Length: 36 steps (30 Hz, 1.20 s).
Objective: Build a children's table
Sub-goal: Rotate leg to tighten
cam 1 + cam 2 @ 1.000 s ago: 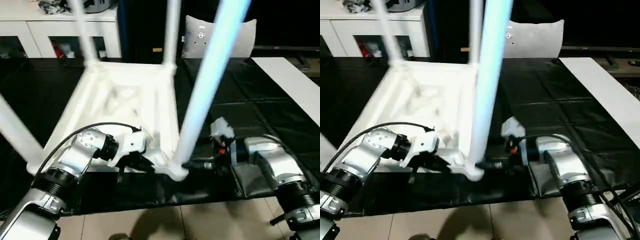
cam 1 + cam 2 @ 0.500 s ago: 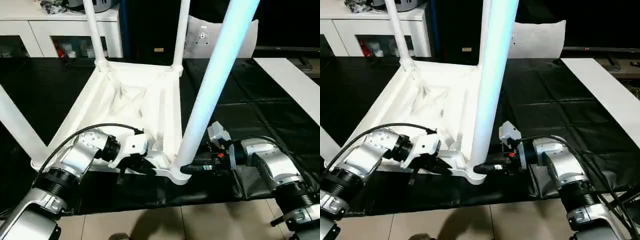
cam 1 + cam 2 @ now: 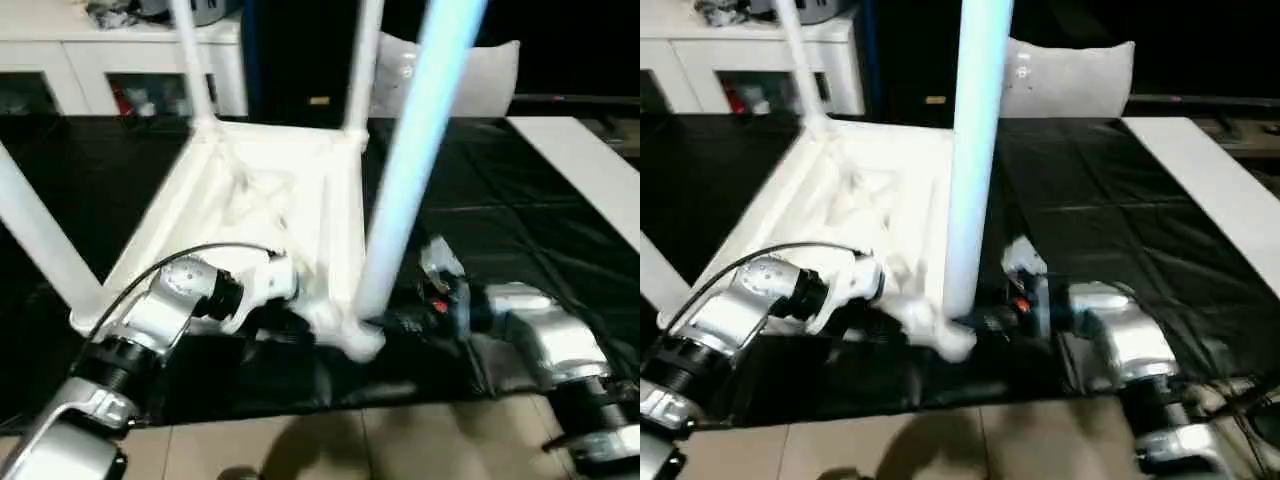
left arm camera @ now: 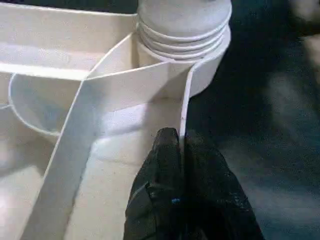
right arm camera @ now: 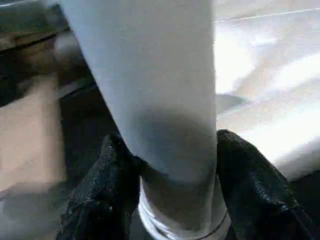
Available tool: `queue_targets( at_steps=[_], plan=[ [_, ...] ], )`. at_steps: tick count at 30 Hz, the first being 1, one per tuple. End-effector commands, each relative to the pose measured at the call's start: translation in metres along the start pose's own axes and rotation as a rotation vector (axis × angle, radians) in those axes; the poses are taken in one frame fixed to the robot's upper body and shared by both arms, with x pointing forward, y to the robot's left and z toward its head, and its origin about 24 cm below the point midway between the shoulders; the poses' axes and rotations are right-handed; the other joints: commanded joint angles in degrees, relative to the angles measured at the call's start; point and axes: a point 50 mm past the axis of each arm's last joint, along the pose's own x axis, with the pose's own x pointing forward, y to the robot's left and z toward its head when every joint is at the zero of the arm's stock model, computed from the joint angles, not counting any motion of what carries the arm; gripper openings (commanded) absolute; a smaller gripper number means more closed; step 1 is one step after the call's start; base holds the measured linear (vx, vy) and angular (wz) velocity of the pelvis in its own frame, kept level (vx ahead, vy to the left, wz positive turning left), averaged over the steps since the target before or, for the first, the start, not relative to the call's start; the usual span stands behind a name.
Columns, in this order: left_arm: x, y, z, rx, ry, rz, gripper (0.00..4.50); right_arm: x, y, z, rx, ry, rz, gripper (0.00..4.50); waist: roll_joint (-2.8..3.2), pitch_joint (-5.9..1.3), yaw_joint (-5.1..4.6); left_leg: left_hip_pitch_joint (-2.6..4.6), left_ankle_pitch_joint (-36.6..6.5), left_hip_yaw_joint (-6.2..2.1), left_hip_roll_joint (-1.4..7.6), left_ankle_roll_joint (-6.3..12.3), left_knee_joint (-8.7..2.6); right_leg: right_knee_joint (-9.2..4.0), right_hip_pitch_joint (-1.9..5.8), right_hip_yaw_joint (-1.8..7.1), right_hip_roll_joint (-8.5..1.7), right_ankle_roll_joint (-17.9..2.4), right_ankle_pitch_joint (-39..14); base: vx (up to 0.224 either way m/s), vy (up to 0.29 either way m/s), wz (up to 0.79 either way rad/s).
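Observation:
The white tabletop [image 3: 270, 190] lies upside down on the black mat, ribs up, with four white legs standing in its corner sockets. The near right leg [image 3: 405, 170] rises steeply past the camera. My right gripper [image 5: 175, 165] is shut on that leg just above the socket, with a black finger [image 5: 107, 175] pressed against each side. My left gripper [image 4: 182, 150] is shut on the thin rim [image 4: 185, 110] of the tabletop, right beside the same corner socket [image 4: 185, 30]. The other legs stand at the far left [image 3: 190, 60], far right [image 3: 362, 60] and near left [image 3: 40, 240].
A white cabinet [image 3: 80, 60] runs along the back left. A white cushion [image 3: 470, 75] sits behind the table, and a white board [image 3: 590, 170] lies on the mat at the right. Tiled floor [image 3: 350, 440] begins at the mat's near edge.
My right gripper's fingers have closed in around the base of the near right leg. The left gripper keeps its hold on the rim. The head view has shifted slightly.

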Motion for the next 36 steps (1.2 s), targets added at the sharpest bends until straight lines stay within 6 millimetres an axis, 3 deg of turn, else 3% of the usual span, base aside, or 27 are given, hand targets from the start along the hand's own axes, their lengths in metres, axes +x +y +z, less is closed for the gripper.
queue_targets(
  at_steps=[1,3,5,6,7,8,9,11,12,14,17,19,22,26,31,33,36],
  plan=[
    [0.021,-0.003,0.043,0.028,-0.166,0.063,0.00,0.030,0.006,0.008,0.042,-0.034,-0.076,2.01,0.10,-3.62,-1.16,-0.13,-18.1,-1.01,0.82,-0.48,-3.87,-7.07,3.74,0.70,-3.96,2.3,-37.2,-0.040,0.026,-0.18],
    [0.024,-0.003,0.046,0.011,-0.174,0.093,0.00,0.036,0.005,0.010,0.062,-0.048,-0.126,2.00,0.83,-3.67,-2.64,0.00,-21.1,-1.68,1.70,-0.23,-4.35,-7.30,4.05,0.20,-3.95,1.8,-34.1,-0.020,0.013,-0.09],
    [0.034,-0.001,0.054,-0.025,-0.191,0.203,0.00,0.050,0.000,0.015,0.135,-0.088,-0.299,1.99,0.86,-3.72,-3.93,-0.40,-23.1,-2.15,2.23,0.10,-4.87,-6.81,4.67,0.21,-4.12,0.5,-30.1,0.000,0.000,0.00],
    [0.036,0.000,0.057,-0.034,-0.196,0.239,0.00,0.054,-0.002,0.016,0.146,-0.094,-0.339,1.99,0.84,-3.62,-4.38,-0.49,-23.6,-2.16,2.26,-0.01,-4.92,-6.74,4.62,0.24,-4.12,0.3,-29.9,0.000,0.000,0.00],
    [0.039,0.001,0.060,-0.043,-0.203,0.276,0.00,0.057,-0.002,0.017,0.151,-0.105,-0.369,1.99,0.49,-3.63,-5.13,0.43,-23.4,-1.64,1.36,-0.01,-4.15,-7.62,3.77,0.19,-4.39,0.0,-31.7,0.000,0.000,0.00],
    [0.042,0.003,0.063,-0.055,-0.211,0.320,0.00,0.061,-0.002,0.019,0.130,-0.115,-0.399,1.99,0.18,-3.74,-5.22,0.41,-21.1,-1.34,0.63,0.73,-3.73,-7.76,3.74,0.22,-4.48,-0.2,-32.3,0.000,0.000,0.00],
    [0.042,0.003,0.063,-0.055,-0.211,0.320,0.00,0.061,-0.002,0.019,0.130,-0.115,-0.399,1.99,0.26,-3.72,-5.16,0.19,-19.8,-1.23,0.57,1.11,-3.76,-7.64,3.79,0.37,-4.51,-0.3,-32.0,0.000,0.000,0.00],
    [0.042,0.003,0.066,-0.053,-0.216,0.331,0.00,0.063,-0.001,0.022,0.099,-0.142,-0.409,2.54,0.27,-3.96,-4.91,-0.08,-17.0,-1.16,0.80,2.04,-4.01,-7.11,3.83,1.00,-4.39,-1.3,-28.9,0.000,0.000,0.00],
    [0.042,0.003,0.067,-0.047,-0.215,0.336,0.00,0.063,-0.001,0.024,0.096,-0.167,-0.414,2.54,0.21,-4.09,-4.83,-0.30,-15.8,-1.14,0.89,2.35,-4.13,-6.77,3.95,1.29,-4.33,-1.9,-27.2,0.000,0.000,0.00],
    [0.038,0.004,0.063,-0.031,-0.197,0.336,0.00,0.058,-0.002,0.026,0.092,-0.197,-0.417,2.78,0.23,-4.44,-4.27,-0.37,-11.8,-0.87,1.22,3.44,-4.30,-5.33,3.71,2.40,-4.00,-5.7,-20.3,0.000,0.000,0.00],
    [0.036,0.005,0.061,-0.022,-0.191,0.335,0.00,0.054,-0.003,0.026,0.082,-0.206,-0.417,3.04,0.27,-4.60,-3.74,-0.52,-9.1,-0.61,1.28,4.15,-4.20,-4.47,3.72,2.90,-3.93,-7.7,-16.3,0.000,0.000,0.00],
    [0.032,0.006,0.058,-0.015,-0.190,0.329,0.00,0.044,-0.006,0.026,0.062,-0.221,-0.413,3.26,0.09,-4.75,-3.05,-1.14,-6.4,-0.43,1.06,4.68,-3.95,-3.80,4.04,3.23,-3.94,-8.1,-14.2,0.000,0.000,0.00],
    [0.028,0.006,0.054,0.004,-0.184,0.303,0.00,0.033,-0.009,0.025,0.031,-0.219,-0.383,3.52,0.00,-4.89,-2.25,-1.16,-3.6,-0.27,1.07,5.86,-3.77,-3.23,3.93,3.44,-3.72,-8.7,-10.6,0.000,0.000,0.00],
    [0.017,0.004,0.042,0.045,-0.154,0.188,0.00,0.009,-0.014,0.021,-0.055,-0.166,-0.280,3.82,-0.01,-4.76,-1.39,-1.03,-5.1,-0.02,1.03,6.03,-3.68,-3.29,3.65,3.56,-3.67,-8.0,-13.5,0.000,0.000,0.00],
    [0.006,-0.001,0.028,0.102,-0.104,0.026,0.00,-0.011,-0.015,0.020,-0.155,-0.084,-0.125,4.14,-0.04,-4.40,-0.19,-0.43,-9.0,0.28,1.27,4.76,-3.85,-4.19,3.05,3.62,-3.63,-6.0,-20.3,0.000,0.000,0.00],
    [0.002,-0.003,0.024,0.122,-0.089,-0.026,0.00,-0.015,-0.014,0.020,-0.181,-0.061,-0.072,4.14,0.10,-4.37,0.23,0.01,-9.6,0.28,1.45,4.55,-3.87,-4.15,2.65,3.72,-3.50,-6.4,-19.9,0.000,0.000,0.00],
    [-0.004,-0.005,0.016,0.186,-0.045,-0.132,0.00,-0.022,-0.010,0.019,-0.237,0.003,0.076,4.14,0.13,-4.23,0.89,0.09,-11.1,0.25,1.67,4.23,-3.97,-4.12,2.56,3.73,-3.51,-6.6,-20.7,0.000,0.000,0.00]
  ],
)
